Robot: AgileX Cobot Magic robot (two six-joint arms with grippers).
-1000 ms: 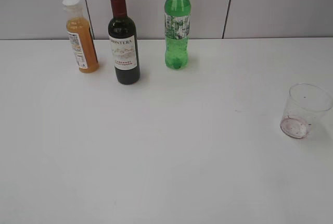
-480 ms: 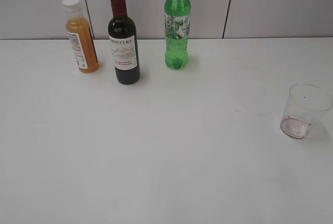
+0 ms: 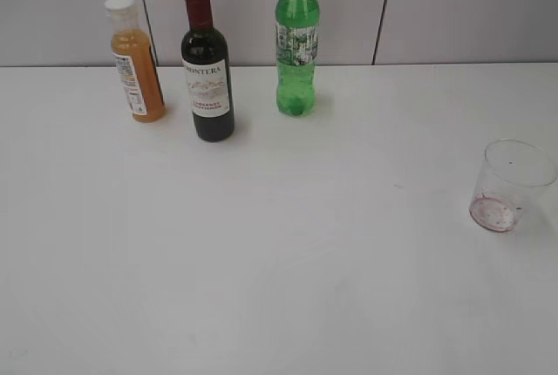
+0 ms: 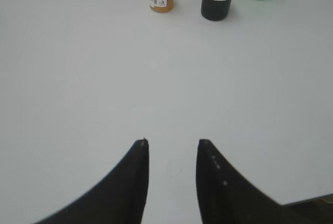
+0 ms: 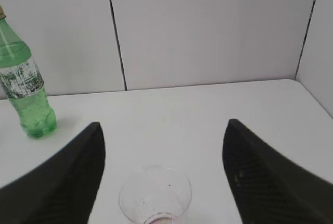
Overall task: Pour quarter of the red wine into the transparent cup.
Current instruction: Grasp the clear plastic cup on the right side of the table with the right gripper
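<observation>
White worktop, matte, nothing spilled that you can see. Red wine stands upright at approx 11 o'clock in ext. view, between orange juice bottle at its 9 and green soda bottle at its 3; all three apart, none touching. Neck looks uncapped, can't confirm. Transparent cup sits alone at 3 o'clock near the right edge, well apart from bottles, reddish residue in base.

Left tool: partly open, narrow gap, empty, high over bare worktop; wine at its 12 o'clock, far. Right tool: wide open, empty, cup in front of and between its jaws, not touching.

Step in hand (my read): approach, nothing gripped yet. Advice for you:
- Take wine w/ left tool; open it wider first, the present gap looks too narrow for the body.
- Grip on label band, not foil neck; come in straight from 6 o'clock so jaws clear juice and soda either side.
- Steady cup w/ right tool, light squeeze only, thin plastic prob. flexes.
- Tilt slowly, neck over cup centre, stop early; a quarter is little.

Room: pale grey wall panels w/ dark vertical seams behind the worktop; side wall at 3 o'clock in right wrist view.
</observation>
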